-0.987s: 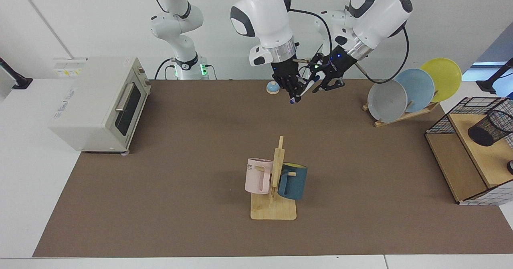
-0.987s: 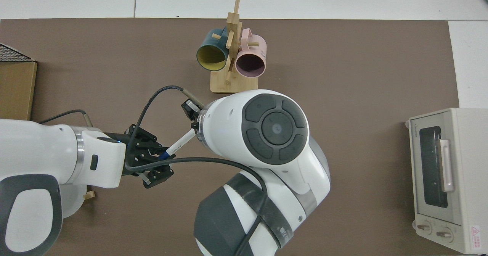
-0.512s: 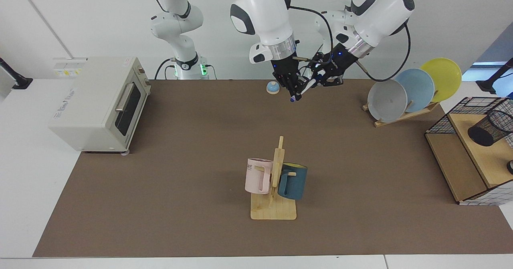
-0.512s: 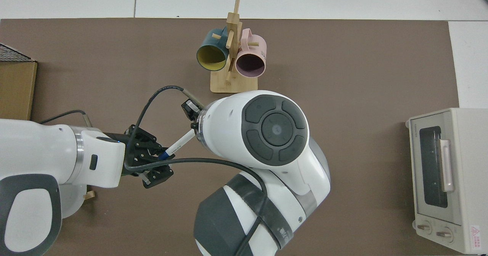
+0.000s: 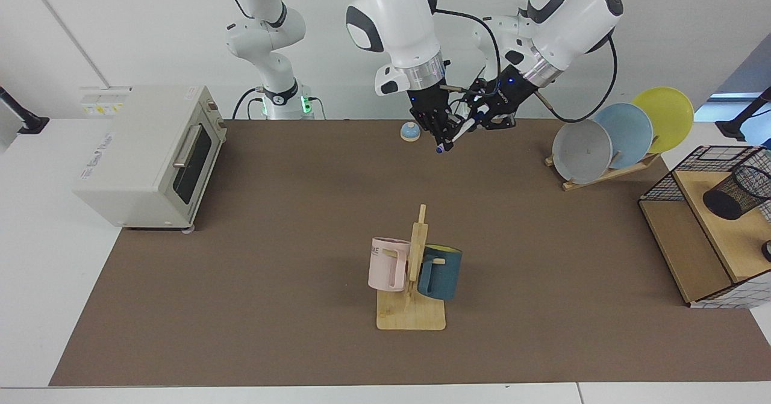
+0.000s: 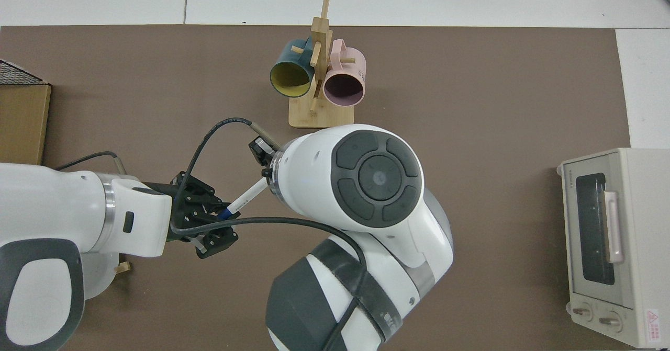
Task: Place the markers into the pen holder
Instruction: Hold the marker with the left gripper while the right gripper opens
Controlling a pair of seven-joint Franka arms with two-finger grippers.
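While both arms meet high over the far edge of the table (image 5: 253, 307), the marker (image 5: 459, 130) hangs in the air between them, tilted, its lower blue end pointing down toward the brown mat. The right gripper (image 5: 438, 128), reaching in from the base beside the toaster oven (image 5: 150, 157), has its fingers shut on the marker's lower half. The left gripper (image 5: 491, 117) is at the upper blue end; in the top view that end (image 6: 226, 213) lies between its dark fingers, but whether they have clamped it or only stand around it I cannot tell. This looks like a handover from right to left.

The pen holder (image 5: 736, 191) lies tilted on the wooden shelf of the wire rack (image 5: 662, 187), well apart from the marker and on the left arm's side, so the left arm would be the one to carry it there.

The marker is likely light, stiff and smooth, so it could swivel or slip in a loose pinch. A firm hold across the white barrel near the upper end, leaving the lower length free, would suit dropping it into the cup. The mesh cup is probably light too and may shift if nudged.
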